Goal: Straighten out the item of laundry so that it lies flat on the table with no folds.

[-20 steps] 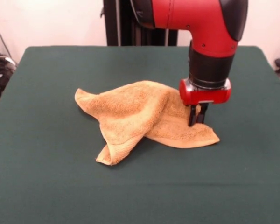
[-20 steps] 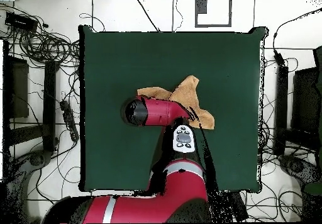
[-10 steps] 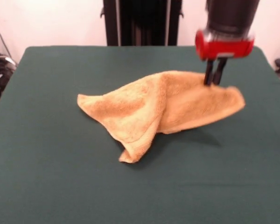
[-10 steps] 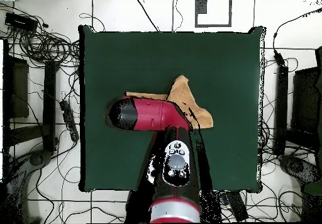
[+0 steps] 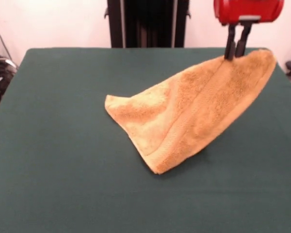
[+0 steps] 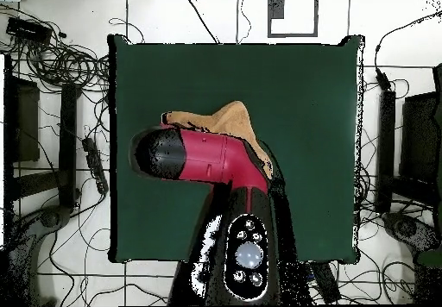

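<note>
Orange-tan towel (image 5: 184, 116) hangs slanted, one corner pinched by the claw (image 5: 235, 54).

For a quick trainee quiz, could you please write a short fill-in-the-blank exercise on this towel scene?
1. The gripper is shut on the upper edge of the ____.
2. The towel hangs slanted, with its lower corners resting on the ____.
3. The table is covered in dark ____ cloth.
4. In the front view, the gripper's housing is ____ in colour.

Missing words: towel; table; green; red
</note>
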You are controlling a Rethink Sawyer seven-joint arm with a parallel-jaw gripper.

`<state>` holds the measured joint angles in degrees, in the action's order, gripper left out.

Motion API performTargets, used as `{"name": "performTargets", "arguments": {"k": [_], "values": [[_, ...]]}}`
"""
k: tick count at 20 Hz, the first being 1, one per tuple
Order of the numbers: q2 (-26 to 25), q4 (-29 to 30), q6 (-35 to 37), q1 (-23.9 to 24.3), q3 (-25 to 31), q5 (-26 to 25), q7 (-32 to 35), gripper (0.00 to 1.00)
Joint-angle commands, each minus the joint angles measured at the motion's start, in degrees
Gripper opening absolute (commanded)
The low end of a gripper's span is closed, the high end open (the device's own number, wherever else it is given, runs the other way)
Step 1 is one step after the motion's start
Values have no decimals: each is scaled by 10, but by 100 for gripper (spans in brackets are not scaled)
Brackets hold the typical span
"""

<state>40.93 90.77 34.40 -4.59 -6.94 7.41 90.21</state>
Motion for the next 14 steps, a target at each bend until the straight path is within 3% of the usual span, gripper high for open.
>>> {"name": "performTargets", "arguments": {"k": [1, 8, 14], "values": [[40, 54, 98, -44, -1, 49, 198, 0], [112, 3, 264, -79, -43, 53, 231, 0], [148, -46, 299, -81, -53, 46, 241, 0]]}}
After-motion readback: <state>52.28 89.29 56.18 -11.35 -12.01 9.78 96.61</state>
